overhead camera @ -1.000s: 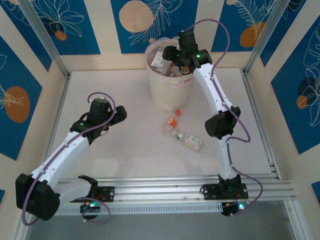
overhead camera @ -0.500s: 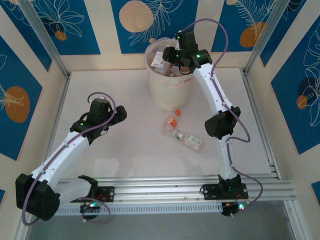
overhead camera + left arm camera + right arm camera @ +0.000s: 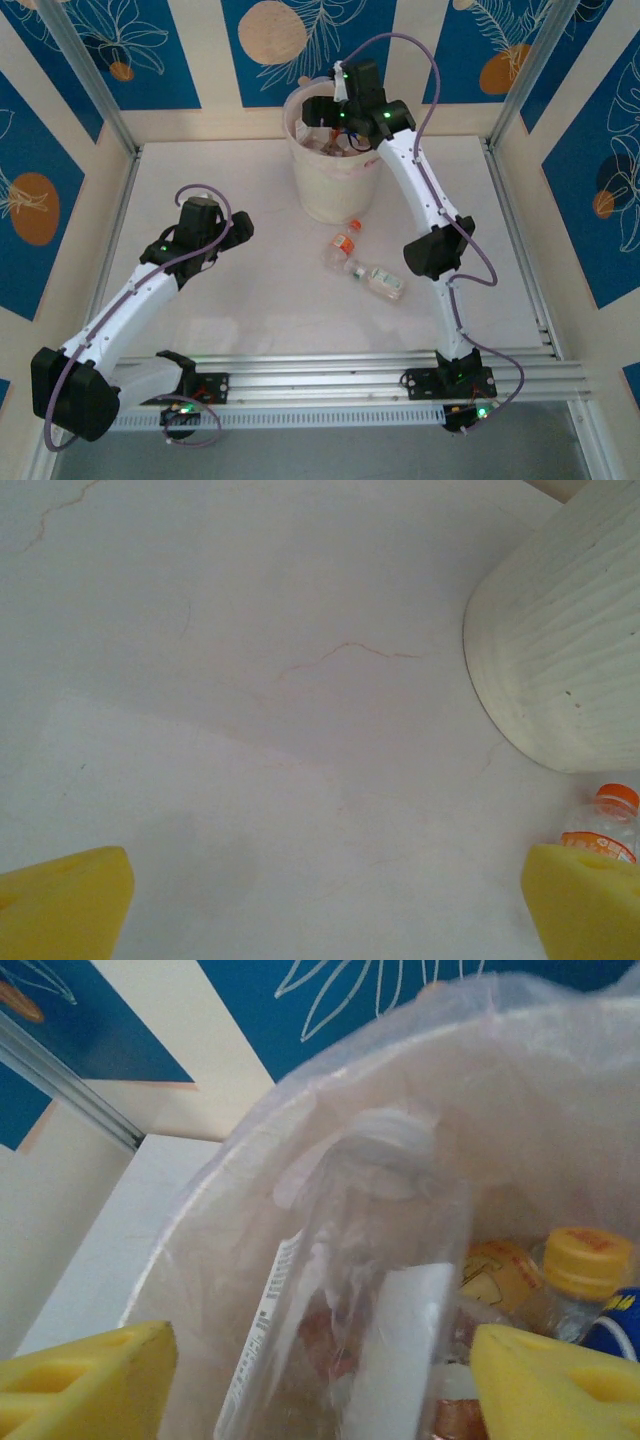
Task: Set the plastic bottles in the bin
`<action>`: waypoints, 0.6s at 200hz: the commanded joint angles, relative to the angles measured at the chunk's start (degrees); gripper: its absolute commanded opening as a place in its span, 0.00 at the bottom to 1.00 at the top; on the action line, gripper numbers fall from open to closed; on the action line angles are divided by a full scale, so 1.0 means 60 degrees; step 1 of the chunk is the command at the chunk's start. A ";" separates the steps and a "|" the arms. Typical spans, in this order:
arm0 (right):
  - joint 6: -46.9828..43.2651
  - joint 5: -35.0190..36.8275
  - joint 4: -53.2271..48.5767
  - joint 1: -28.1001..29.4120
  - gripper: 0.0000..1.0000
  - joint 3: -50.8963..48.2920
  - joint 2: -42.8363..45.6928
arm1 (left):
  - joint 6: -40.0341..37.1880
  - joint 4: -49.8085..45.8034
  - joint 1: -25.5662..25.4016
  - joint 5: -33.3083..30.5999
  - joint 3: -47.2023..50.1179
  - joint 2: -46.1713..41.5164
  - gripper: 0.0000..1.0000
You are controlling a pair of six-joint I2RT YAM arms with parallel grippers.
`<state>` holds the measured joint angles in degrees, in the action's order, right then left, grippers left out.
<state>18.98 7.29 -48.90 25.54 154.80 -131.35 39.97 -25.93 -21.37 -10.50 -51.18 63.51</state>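
overhead, right gripper [image 3: 320,1375] gapes above the bin [image 3: 335,185] rim; left gripper [image 3: 320,900] spread over open table [image 3: 260,290].

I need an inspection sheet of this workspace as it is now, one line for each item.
Surface: white table, faint hairline cracks.
Job's things: bin holds a yellow-capped bottle among others; an orange-capped bottle and a longer bottle lie on the table beside it.
Clutter: nothing seen.
Grippers: left gripper open over the table, holding nothing; right gripper open above the bin, a clear bottle under it.
Cables: purple cables loop along both arms, off the bottles.
Surroundings: blue and cream wall panels; metal rails at the near edge.
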 commanded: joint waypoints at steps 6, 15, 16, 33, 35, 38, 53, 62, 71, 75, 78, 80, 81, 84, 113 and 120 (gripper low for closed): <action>-0.0881 0.0226 -0.0089 -0.0023 0.86 0.0376 0.0605 | -0.0002 0.0001 0.0117 0.0022 -0.0223 0.0021 1.00; -0.1049 0.0382 -0.0150 -0.0023 0.88 0.0341 0.0781 | -0.0021 0.0001 0.0106 0.0011 -0.0243 0.0000 1.00; -0.1059 0.0396 -0.0160 -0.0023 0.88 0.0337 0.0804 | -0.0023 -0.0006 0.0112 0.0009 -0.0244 0.0003 1.00; -0.1299 0.0677 -0.0338 -0.0023 0.92 0.0107 0.1211 | -0.0046 -0.0028 0.0108 -0.0007 -0.0289 -0.0008 1.00; -0.1317 0.0716 -0.0362 -0.0016 0.92 0.0049 0.1264 | -0.0063 -0.0028 0.0109 -0.0015 -0.0300 -0.0015 1.00; -0.1342 0.0740 -0.0399 -0.0022 0.93 -0.0023 0.1343 | -0.0065 -0.0036 0.0108 -0.0014 -0.0303 -0.0024 1.00; -0.1434 0.0877 -0.0488 -0.0009 0.95 -0.0621 0.1841 | -0.0110 -0.0033 0.0104 -0.0051 -0.0340 -0.0038 1.00; -0.1458 0.0932 -0.0539 0.0013 0.96 -0.1085 0.2173 | -0.0125 -0.0033 0.0114 -0.0077 -0.0360 -0.0038 1.00; -0.1481 0.1014 -0.0554 0.0058 0.97 -0.1591 0.2547 | -0.0148 -0.0033 0.0118 -0.0081 -0.0376 -0.0037 1.00; -0.1487 0.1050 -0.0551 0.0083 0.98 -0.1832 0.2722 | -0.0151 -0.0036 0.0107 -0.0081 -0.0388 -0.0039 1.00; -0.1475 0.1082 -0.0558 0.0093 0.98 -0.2013 0.2851 | -0.0145 -0.0017 0.0112 -0.0086 -0.0378 -0.0041 0.99; -0.1467 0.1106 -0.0552 0.0105 0.99 -0.2162 0.2952 | -0.0139 -0.0022 0.0106 -0.0086 -0.0377 -0.0038 1.00; -0.1466 0.1118 -0.0544 0.0107 0.99 -0.2218 0.2995 | -0.0141 -0.0010 0.0105 -0.0083 -0.0377 -0.0045 1.00; -0.1468 0.1157 -0.0542 0.0128 1.00 -0.2425 0.3140 | -0.0153 -0.0011 0.0111 -0.0092 -0.0377 -0.0058 1.00; -0.1425 0.1476 -0.0451 0.0338 0.99 -0.4646 0.4623 | -0.0142 0.0122 0.0110 -0.0051 -0.0348 -0.0068 0.99; -0.1409 0.1530 -0.0446 0.0395 0.99 -0.5227 0.4988 | -0.0142 0.0152 0.0105 -0.0037 -0.0334 -0.0067 1.00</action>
<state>11.44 14.15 -50.78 26.61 131.59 -107.59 39.90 -25.89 -21.37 -10.52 -51.48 63.51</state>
